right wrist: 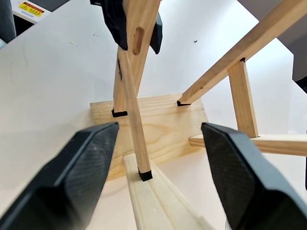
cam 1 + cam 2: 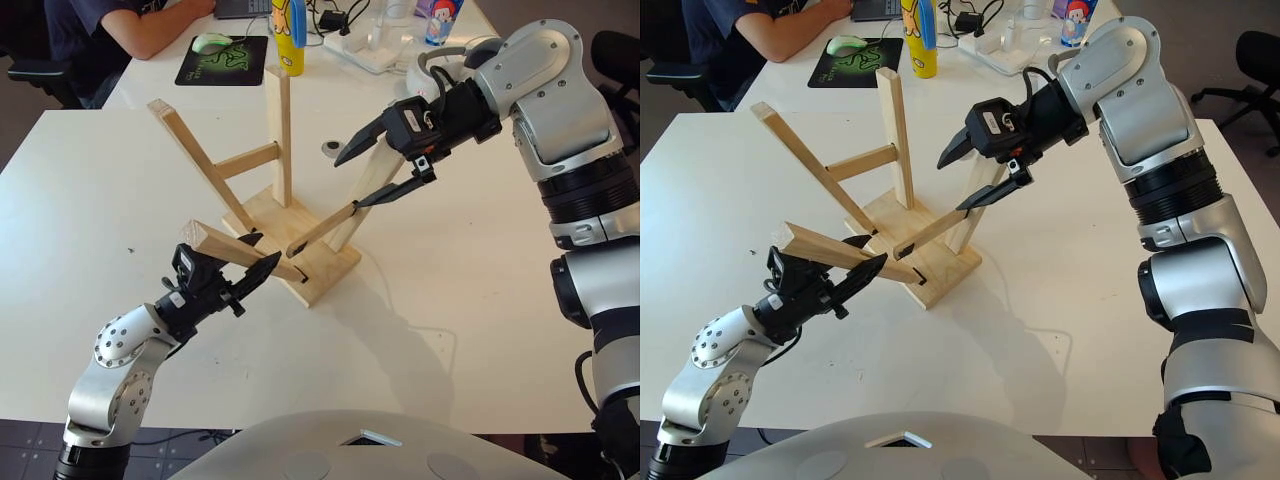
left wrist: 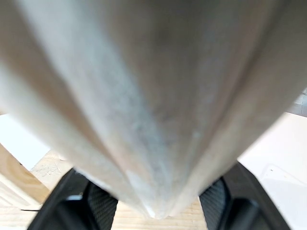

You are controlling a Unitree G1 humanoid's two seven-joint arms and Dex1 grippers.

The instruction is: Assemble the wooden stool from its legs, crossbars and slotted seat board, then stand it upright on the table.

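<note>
What lies around the stool: a small grey round piece (image 2: 330,148) sits on the white surface (image 2: 110,200) just behind it. On the farther surface are a yellow bottle (image 2: 288,35), a black mouse mat (image 2: 235,65) carrying a pale green mouse (image 2: 211,42), and a white block with cables (image 2: 365,48).
In the way: a thin crossbar (image 2: 320,230) slants down from the right-hand leg (image 2: 372,185) toward the held leg (image 2: 215,243), crossing the space over the board between the two grippers.
Stool's place: mid-surface, upside down, with the seat board (image 2: 325,272) flat on the surface and the legs pointing up.
Seat board: pale wood, rectangular, with dark slots where the legs enter.
Back legs: an upright leg (image 2: 284,140) and a tilted leg (image 2: 195,160) that leans out to the robot's left. A short crossbar (image 2: 247,159) joins them partway up.
Right-hand leg: rises from the board's right side, leaning right.
Held leg: low and slanted by the board's front left corner, with its far end at the board. The right wrist view shows an oval slot (image 1: 137,40) in its side.
Left gripper (image 2: 258,255): its fingers (image 3: 100,206) are clamped on the held leg, dark pads on either side of the wood.
Right gripper (image 2: 352,182): its fingers (image 1: 72,177) are spread wide, one above and one below the right-hand leg near its top. I cannot tell whether they touch it.
</note>
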